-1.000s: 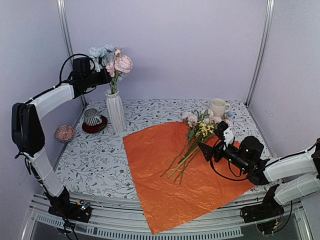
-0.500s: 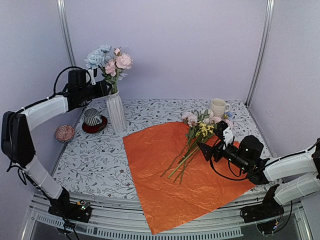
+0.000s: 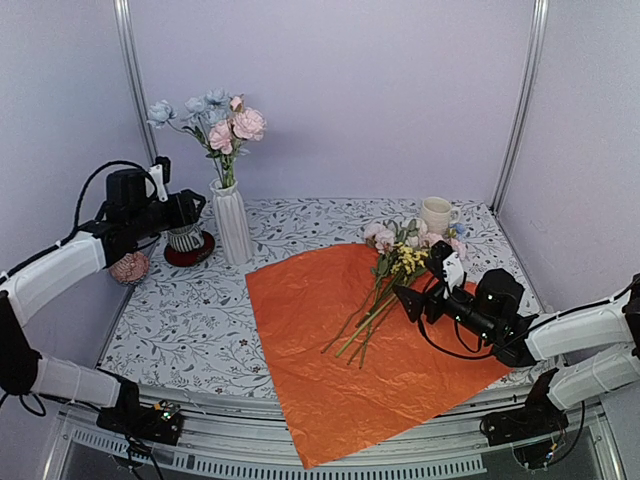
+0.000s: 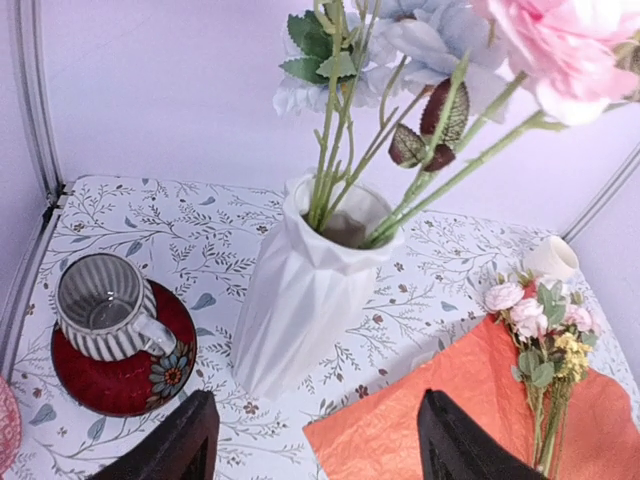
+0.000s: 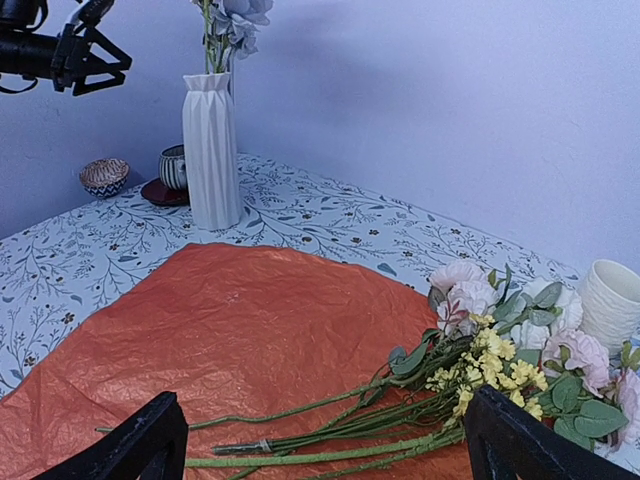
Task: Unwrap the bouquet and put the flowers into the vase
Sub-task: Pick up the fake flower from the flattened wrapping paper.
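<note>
The vase (image 3: 231, 222) stands upright at the far left of the table (image 3: 170, 330), on the patterned cloth and just off the far left corner of the orange paper (image 3: 330, 350). It holds the standing flowers (image 3: 222, 120), pink and pale blue blooms on green stems that rise from its mouth and fan outward. The orange paper lies spread flat across the middle of the table, with its near corner reaching past the front edge. The loose flowers (image 3: 392, 262) lie on the right part of this sheet, blooms toward the far right and stems pointing to the near left. The cream mug (image 3: 436, 214) stands just behind those blooms. The right gripper (image 3: 421, 282) sits low over the paper, just to the right of the loose flowers; its jaws stand wide apart with nothing between them, and the stems lie ahead of its fingers (image 5: 150, 440). The left gripper (image 4: 315, 450) hangs to the left of the vase, apart from it; its jaws are spread wide and hold nothing. Below it the striped cup (image 3: 184, 236) rests on the red saucer (image 3: 190, 254), beside the vase. The patterned bowl (image 3: 129, 266) sits further left, near the table edge.
</note>
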Tool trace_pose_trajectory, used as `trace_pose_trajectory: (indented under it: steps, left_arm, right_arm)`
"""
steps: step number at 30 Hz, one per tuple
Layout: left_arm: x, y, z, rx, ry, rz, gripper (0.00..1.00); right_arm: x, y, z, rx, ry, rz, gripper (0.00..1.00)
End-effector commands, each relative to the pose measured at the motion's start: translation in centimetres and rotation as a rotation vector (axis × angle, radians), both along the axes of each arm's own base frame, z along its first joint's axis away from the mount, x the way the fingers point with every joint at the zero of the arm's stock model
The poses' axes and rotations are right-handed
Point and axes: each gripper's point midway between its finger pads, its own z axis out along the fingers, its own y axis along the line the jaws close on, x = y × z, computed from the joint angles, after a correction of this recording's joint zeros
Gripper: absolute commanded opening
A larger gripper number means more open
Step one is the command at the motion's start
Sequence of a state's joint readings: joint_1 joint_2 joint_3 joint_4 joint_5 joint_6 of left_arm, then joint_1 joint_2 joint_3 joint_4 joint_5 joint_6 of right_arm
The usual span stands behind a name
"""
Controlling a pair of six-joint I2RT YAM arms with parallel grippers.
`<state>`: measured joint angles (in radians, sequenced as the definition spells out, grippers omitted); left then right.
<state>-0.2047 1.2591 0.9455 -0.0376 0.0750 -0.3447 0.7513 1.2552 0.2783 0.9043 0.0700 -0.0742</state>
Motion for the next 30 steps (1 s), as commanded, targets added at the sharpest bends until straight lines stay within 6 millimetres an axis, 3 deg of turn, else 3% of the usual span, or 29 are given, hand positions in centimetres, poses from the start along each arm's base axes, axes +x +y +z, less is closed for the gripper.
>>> trace_pose_trajectory:
  steps: [1,3,6,8,12,17,22,26,30]
  left_arm:
    - [-3.1,0.1,-1.6,0.005,0.064,-0.015,0.71]
    - [-4.5,0.0,-2.6,-0.016,0.095,-0.029,0.74]
    - [-6.4,-0.3,-4.7,-0.067,0.151,-0.045,0.92]
    - [-7.5,-0.4,-6.0,-0.116,0.192,-0.039,0.98]
    - [-8.8,-0.6,-8.5,-0.175,0.268,-0.021,0.98]
    - [-9.3,-1.6,-10.5,-0.211,0.360,-0.013,0.98]
    - [-9.2,-3.3,-11.5,-0.274,0.429,-0.053,0.98]
    - [-8.3,-3.1,-11.6,-0.240,0.457,-0.033,0.98]
    - [-8.0,-3.0,-11.3,-0.201,0.431,-0.048,0.98]
  right_arm:
    - [1.3,0.1,0.8,0.031,0.043,-0.047,0.99]
    - [2.0,-0.5,0.5,0.061,0.115,-0.109,0.99]
    - [2.8,-1.6,0.6,0.126,0.221,-0.211,0.99]
    - [3.0,-2.1,0.7,0.192,0.309,-0.262,0.95]
    - [2.1,-3.8,1.1,0.263,0.381,-0.325,0.89]
    - [0.6,-4.2,1.6,0.336,0.392,-0.278,0.80]
    - [1.3,-3.7,-1.4,0.253,0.564,-0.358,0.70]
    - [1.8,-2.2,-3.3,0.245,0.687,-0.370,0.64]
    - [2.1,-1.1,-3.9,0.290,0.759,-0.365,0.61]
